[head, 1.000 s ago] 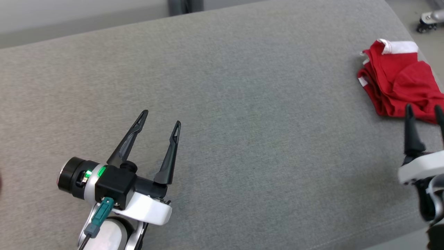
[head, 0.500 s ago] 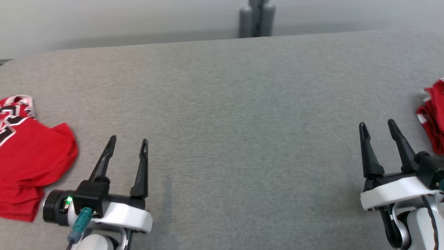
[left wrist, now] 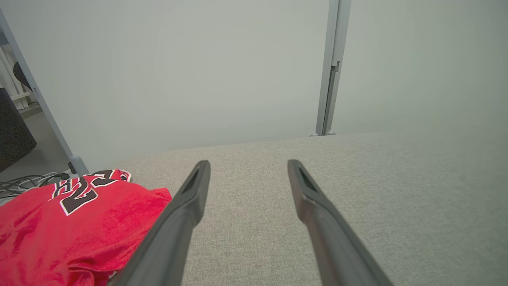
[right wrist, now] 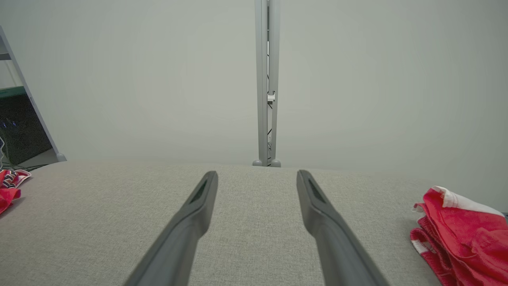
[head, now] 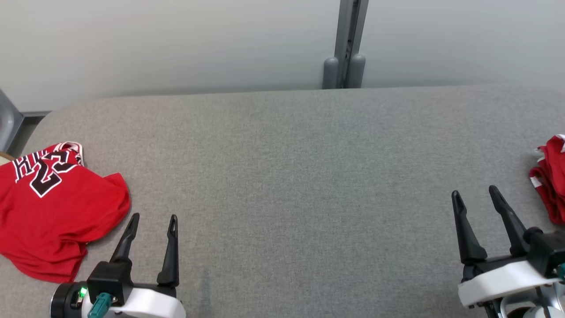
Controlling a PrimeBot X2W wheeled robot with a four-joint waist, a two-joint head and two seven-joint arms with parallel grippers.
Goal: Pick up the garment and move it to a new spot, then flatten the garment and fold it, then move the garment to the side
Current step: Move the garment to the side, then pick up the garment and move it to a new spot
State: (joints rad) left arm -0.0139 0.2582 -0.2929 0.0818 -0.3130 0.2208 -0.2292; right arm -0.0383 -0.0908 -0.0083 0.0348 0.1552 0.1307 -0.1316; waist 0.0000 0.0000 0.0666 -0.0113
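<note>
Head view: grey surface [head: 300, 176], pale wall [head: 176, 44], red jersey [head: 53, 212]

Head camera swung left and up: red jersey [head: 53, 212] at the grey fabric surface's [head: 300, 176] left edge now in view, folded red garment [head: 552, 176] nearly out of frame at right.

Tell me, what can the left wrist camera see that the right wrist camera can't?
Left wrist view: the open left gripper, the black number printed on the red jersey, and loose cables. Right wrist view: the open right gripper and a folded red garment with white trim. Both: the grey padded table, the grey post, the pale wall and a bit of the jersey.
</note>
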